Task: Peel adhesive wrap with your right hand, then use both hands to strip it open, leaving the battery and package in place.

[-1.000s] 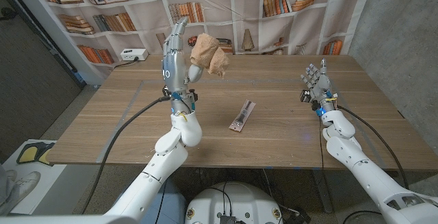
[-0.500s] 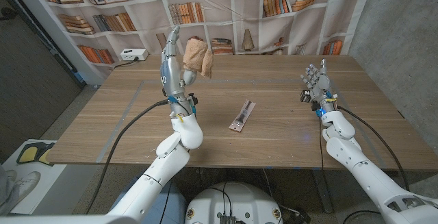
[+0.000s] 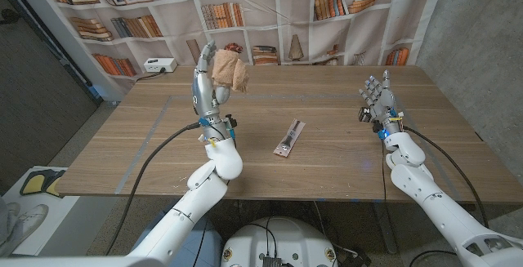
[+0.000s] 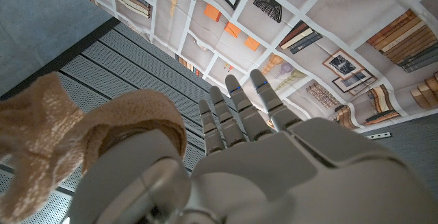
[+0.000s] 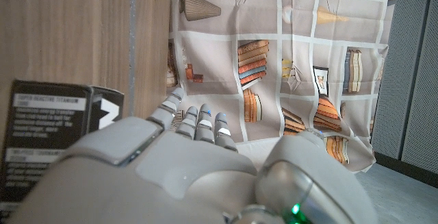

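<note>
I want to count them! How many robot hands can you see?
2. The left robot hand is raised, with tan wrap stuck on it; the right robot hand is raised over the table's right side.

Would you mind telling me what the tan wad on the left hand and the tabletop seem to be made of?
Tan wad: looks like crumpled adhesive bandage wrap, matte and woven, with soft folds, stuck to the left hand. Table: wood or wood-look laminate, with visible plank grain and a dull sheen.
</note>
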